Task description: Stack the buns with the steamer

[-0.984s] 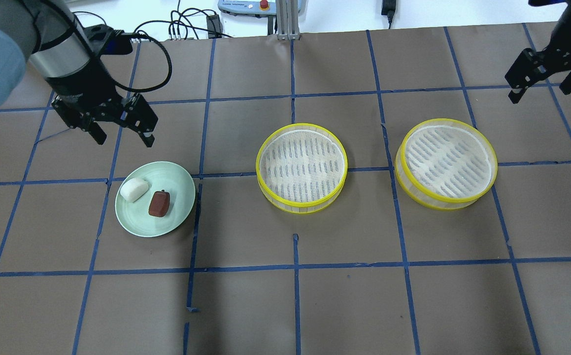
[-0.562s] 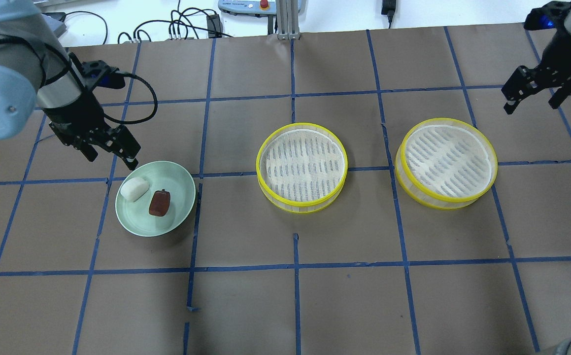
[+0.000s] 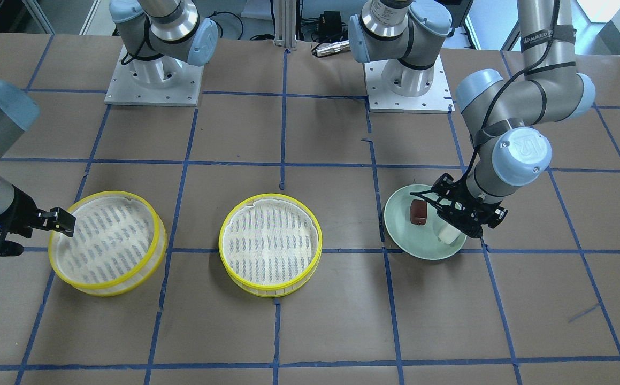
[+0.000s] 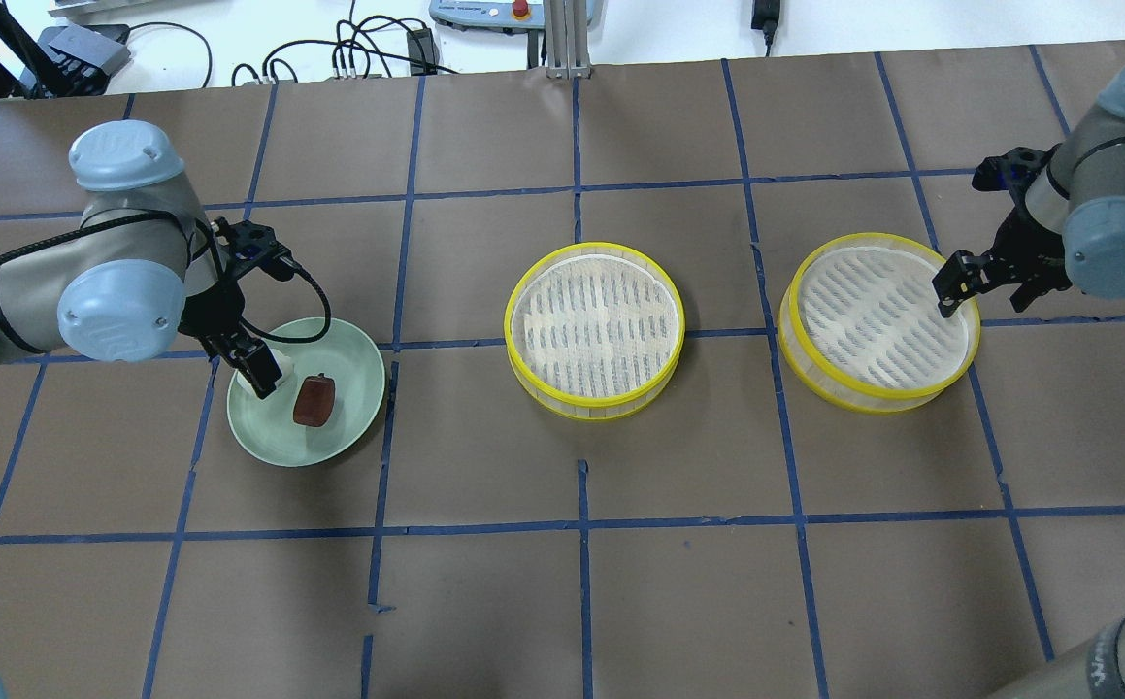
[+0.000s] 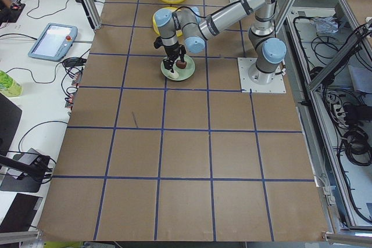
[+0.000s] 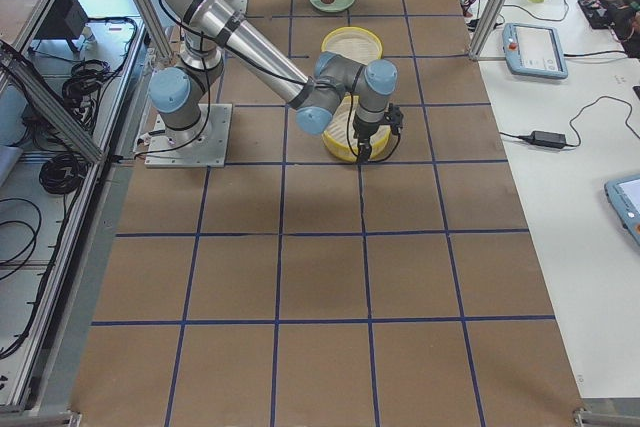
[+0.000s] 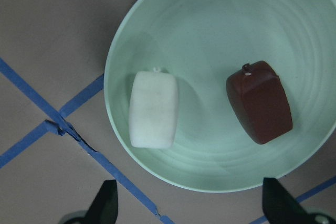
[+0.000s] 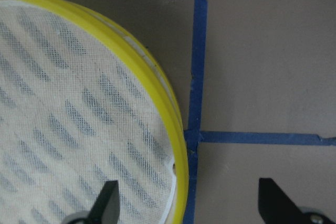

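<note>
The white bun (image 7: 153,109) and the dark reddish-brown bun (image 7: 260,108) lie side by side in the pale green plate (image 7: 210,35). My left gripper (image 7: 191,208) is open and hangs low over the plate's edge on the white bun's side; in the overhead view, my left gripper (image 4: 253,367) hides most of the white bun next to the brown bun (image 4: 314,401). Two yellow-rimmed steamer trays, a middle one (image 4: 595,330) and a right one (image 4: 873,320), hold nothing. My right gripper (image 8: 189,205) is open, with its jaws on either side of the right tray's rim (image 8: 157,98).
The table is covered in brown paper with blue tape grid lines (image 4: 581,524). Both arm bases (image 3: 406,80) stand at the robot's side. Cables and a pendant (image 4: 484,12) lie beyond the far table edge.
My left gripper came down and moved toward the plate, now over the white bun's side. My right gripper moved down and inward to the right tray's rim.
</note>
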### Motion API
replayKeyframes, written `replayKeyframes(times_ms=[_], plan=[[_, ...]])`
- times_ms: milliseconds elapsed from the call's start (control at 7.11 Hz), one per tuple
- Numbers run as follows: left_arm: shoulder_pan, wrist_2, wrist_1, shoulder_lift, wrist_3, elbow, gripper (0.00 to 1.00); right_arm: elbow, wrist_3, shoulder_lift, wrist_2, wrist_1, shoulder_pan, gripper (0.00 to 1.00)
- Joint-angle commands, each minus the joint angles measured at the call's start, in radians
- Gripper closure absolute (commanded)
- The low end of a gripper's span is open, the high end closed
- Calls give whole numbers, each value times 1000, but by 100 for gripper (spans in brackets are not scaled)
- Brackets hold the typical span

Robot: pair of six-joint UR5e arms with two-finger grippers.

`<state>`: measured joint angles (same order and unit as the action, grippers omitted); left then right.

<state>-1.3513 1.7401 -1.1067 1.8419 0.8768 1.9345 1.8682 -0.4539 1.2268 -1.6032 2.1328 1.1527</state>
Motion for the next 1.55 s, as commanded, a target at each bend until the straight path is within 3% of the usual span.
replayKeyframes(times_ms=[0, 141, 422, 562, 844, 984, 1125, 1406], plan=[[0, 2, 72, 84, 48, 0, 6, 17, -2, 0, -1, 13, -1, 85], [0, 1, 73, 97, 50, 6, 21, 17, -6, 0, 5, 16, -2, 92], [0, 3, 73, 96, 48, -2, 62, 6, -38, 9, 2, 22, -2, 97], [0, 3, 73, 88, 44, -6, 73, -7, -45, 14, -1, 47, -2, 97], [-2, -10, 65, 74, 9, -53, 75, -38, -46, 17, -3, 36, -2, 97], [-30, -40, 3, 53, -72, -115, 75, -41, -49, 34, -3, 36, -2, 96], [-79, -48, -112, 42, -249, -185, 74, -62, -49, 57, -1, 26, -1, 96], [-233, -181, -153, 37, -724, -241, 72, -121, -34, 88, 9, -109, 9, 96]])
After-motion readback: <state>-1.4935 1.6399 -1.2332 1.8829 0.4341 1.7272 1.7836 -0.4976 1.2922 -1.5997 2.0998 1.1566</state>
